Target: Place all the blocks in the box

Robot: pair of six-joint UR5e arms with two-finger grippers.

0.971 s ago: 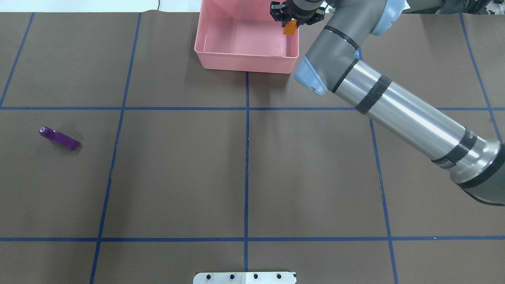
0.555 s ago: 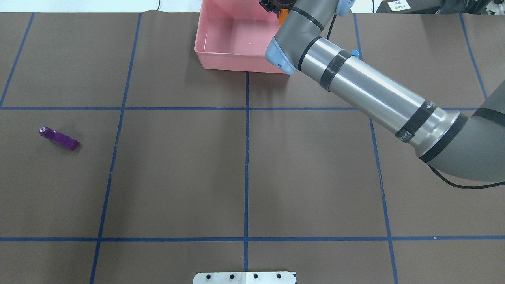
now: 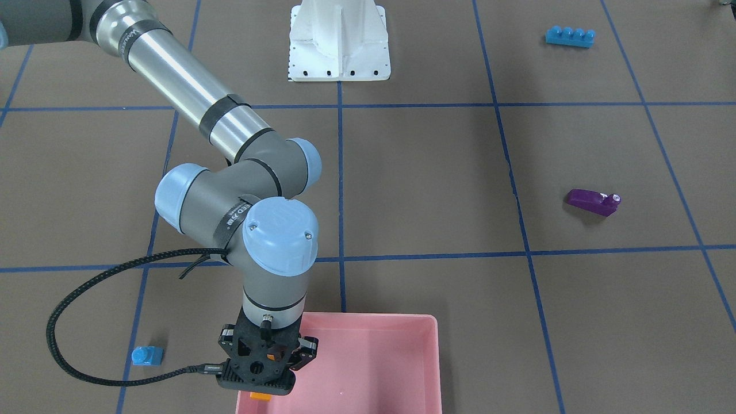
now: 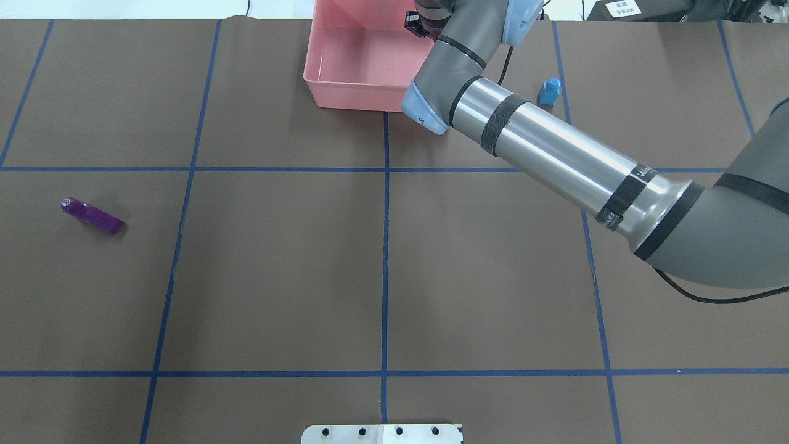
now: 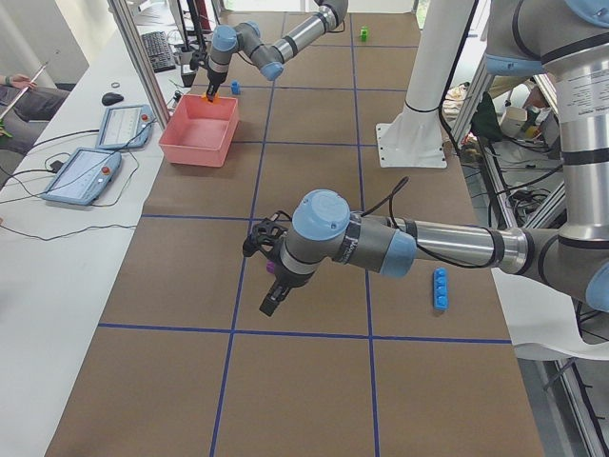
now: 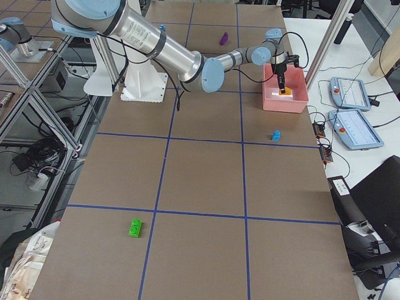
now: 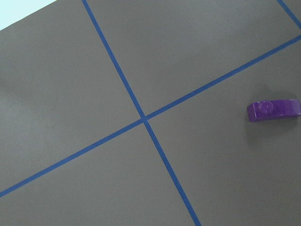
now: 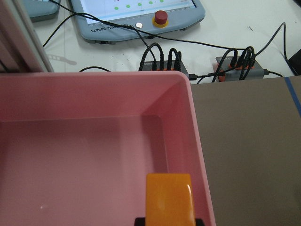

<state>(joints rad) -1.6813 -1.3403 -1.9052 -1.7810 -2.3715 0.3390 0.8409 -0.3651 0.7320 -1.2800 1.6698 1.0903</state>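
Observation:
My right gripper (image 3: 261,379) hangs over the near-right corner of the pink box (image 4: 345,92), shut on the orange block (image 8: 169,197), which sits just inside the box wall (image 8: 197,155). The small blue block (image 4: 548,91) lies on the table to the right of the box. A purple block (image 4: 92,216) lies far left, and the left wrist view shows it (image 7: 274,109) with no fingers in sight. The long blue block (image 3: 570,37) and the green block (image 6: 135,227) lie near the robot's side. My left gripper (image 5: 271,295) shows only in the exterior left view; it is wide open.
The white robot base (image 3: 339,43) stands at the table's middle edge. Beyond the box, off the table, lie a control tablet (image 8: 141,19) and cables (image 8: 162,59). Blue tape lines (image 4: 385,246) grid the brown table.
My right arm has swung left and farther over the box with the orange block. Its elbow now hides the block from overhead and has uncovered the small blue block.

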